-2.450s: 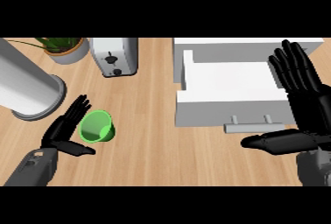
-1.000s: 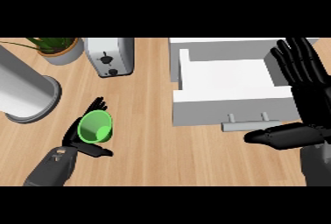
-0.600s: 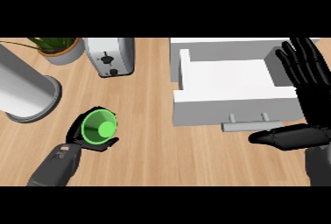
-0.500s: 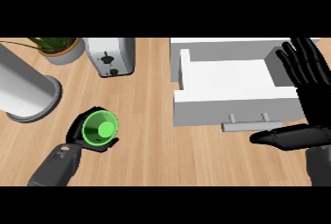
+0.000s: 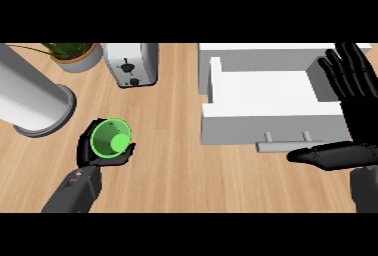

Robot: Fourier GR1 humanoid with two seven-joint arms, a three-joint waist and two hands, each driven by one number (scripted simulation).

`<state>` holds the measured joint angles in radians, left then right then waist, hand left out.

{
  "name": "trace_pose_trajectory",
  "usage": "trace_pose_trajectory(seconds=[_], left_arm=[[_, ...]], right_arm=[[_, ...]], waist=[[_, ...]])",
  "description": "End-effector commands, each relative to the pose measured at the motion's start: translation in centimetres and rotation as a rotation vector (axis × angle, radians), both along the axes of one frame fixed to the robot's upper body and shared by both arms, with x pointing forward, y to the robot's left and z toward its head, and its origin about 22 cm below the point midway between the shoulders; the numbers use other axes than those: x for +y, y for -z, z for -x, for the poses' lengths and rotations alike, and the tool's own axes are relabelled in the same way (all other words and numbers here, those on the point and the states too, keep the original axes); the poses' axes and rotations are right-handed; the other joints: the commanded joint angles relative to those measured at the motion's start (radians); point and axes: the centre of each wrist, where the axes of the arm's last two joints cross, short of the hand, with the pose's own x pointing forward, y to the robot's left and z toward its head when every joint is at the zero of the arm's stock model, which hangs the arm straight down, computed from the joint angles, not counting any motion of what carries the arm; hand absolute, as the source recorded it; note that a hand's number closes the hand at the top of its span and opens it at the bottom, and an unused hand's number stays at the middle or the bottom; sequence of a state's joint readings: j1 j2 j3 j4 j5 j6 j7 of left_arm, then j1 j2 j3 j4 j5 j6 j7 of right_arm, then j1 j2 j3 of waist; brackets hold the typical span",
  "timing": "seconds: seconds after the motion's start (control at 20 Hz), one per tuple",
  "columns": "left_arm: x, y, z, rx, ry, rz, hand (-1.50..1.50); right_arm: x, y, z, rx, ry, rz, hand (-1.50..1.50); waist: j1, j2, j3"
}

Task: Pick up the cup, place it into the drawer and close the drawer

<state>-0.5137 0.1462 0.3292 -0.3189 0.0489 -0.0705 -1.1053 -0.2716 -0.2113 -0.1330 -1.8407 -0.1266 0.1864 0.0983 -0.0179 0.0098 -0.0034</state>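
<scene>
— Wooden bench [image 5: 170, 175], near left: where's the cup [image 5: 111, 139]?
— Gripped in the left hand [image 5: 102, 160], axis near upright, mouth facing us (earlier it sat beside open fingers). Right hand [image 5: 360, 112] spread open by the drawer [image 5: 266, 124].

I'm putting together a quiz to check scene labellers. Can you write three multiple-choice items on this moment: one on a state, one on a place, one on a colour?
1. The drawer is: A open, B shut, C upside down.
2. The cup is: A in the drawer, B in the left hand, C on a plate.
3. The cup is: A red, B green, C white.

Answers:
1 A: its white inside shows from above.
2 B: the hand curls round it, to the left of the drawer.
3 B: its rim and inside are bright green.
</scene>
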Motion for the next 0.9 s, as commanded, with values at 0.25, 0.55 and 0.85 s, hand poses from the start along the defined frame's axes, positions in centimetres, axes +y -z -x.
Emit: trace_pose_trajectory(seconds=[0.25, 0.55, 0.85], left_arm=[[-4.3, -5.0, -5.5, -0.213, 0.184, 0.068, 1.50], [-8.2, -12.3, -9.9, -0.253, 0.294, 0.030, 1.50], [-14.1, -20.7, -12.2, -0.254, 0.378, 0.022, 1.50]], right_arm=[[-0.3, -1.5, 0.2, 0.005, 0.004, 0.027, -1.50], [-0.1, -0.3, 0.3, 0.024, 0.045, 0.029, -1.50], [-1.9, 0.5, 0.3, 0.030, 0.055, 0.017, -1.50]], waist=[[0.014, -0.012, 0.003], [0.026, -0.017, 0.004], [0.024, -0.017, 0.005]])
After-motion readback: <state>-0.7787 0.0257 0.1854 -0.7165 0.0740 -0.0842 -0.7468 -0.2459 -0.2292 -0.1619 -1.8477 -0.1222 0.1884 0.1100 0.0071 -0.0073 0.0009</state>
